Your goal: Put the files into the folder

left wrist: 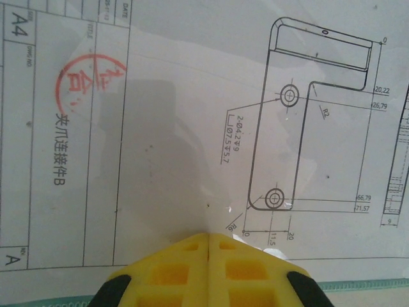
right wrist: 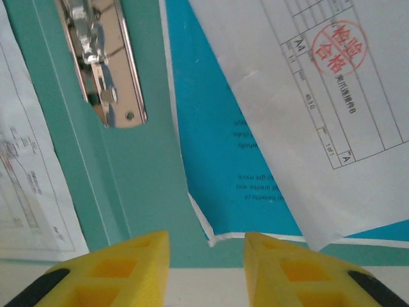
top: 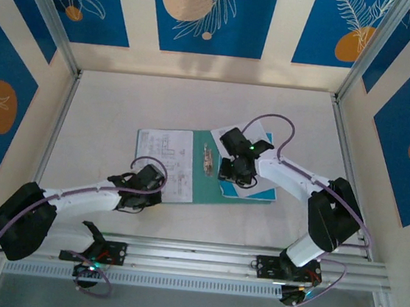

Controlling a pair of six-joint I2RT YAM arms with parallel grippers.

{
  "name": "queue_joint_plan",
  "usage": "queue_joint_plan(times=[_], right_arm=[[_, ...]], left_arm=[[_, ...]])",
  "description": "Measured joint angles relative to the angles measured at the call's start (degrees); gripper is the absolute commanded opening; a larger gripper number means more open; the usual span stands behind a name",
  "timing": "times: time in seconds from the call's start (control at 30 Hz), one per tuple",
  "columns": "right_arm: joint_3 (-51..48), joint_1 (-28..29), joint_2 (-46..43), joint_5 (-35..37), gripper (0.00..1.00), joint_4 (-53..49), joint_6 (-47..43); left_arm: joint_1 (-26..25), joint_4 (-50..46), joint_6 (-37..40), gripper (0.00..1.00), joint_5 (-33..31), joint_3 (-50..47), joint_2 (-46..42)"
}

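Left jaws pressed together over white drawing [left wrist: 192,96], right jaws spread above folder [right wrist: 147,192], its clip [right wrist: 96,51], blue sheet [right wrist: 230,147]

both the left gripper [left wrist: 209,243] and right gripper [right wrist: 206,238] had bright yellow pads. ahead of the left jaws was a white sheet [left wrist: 192,115] with black line drawings and a red round stamp [left wrist: 92,80]. ahead of the right jaws were a teal-green folder [right wrist: 128,192], a silver clip [right wrist: 102,57] and a sky-blue sheet [right wrist: 223,147] with dark print.
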Motion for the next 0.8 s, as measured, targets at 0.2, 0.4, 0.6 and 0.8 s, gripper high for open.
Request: queue_joint_plan(times=[0.2, 0.4, 0.6, 0.8], right_arm=[[3.1, 4.1, 7.5, 2.6, 0.31, -0.5, -5.7], [7.3, 6.0, 15.4, 5.4, 0.29, -1.9, -8.9], [9.0, 7.1, 17.8, 8.1, 0.23, -3.2, -11.1], [9.3, 8.6, 19.2, 9.7, 0.13, -3.4, -13.3]], left_arm=[[0.8, -0.6, 0.9, 0.00, 0.0, 0.1, -0.1], [1.7, -1.8, 1.5, 0.00, 0.0, 0.1, -0.7], [2.4, -2.9, 2.3, 0.00, 0.0, 0.1, -1.1], [2.8, -3.4, 2.9, 0.00, 0.1, 0.2, -1.1]])
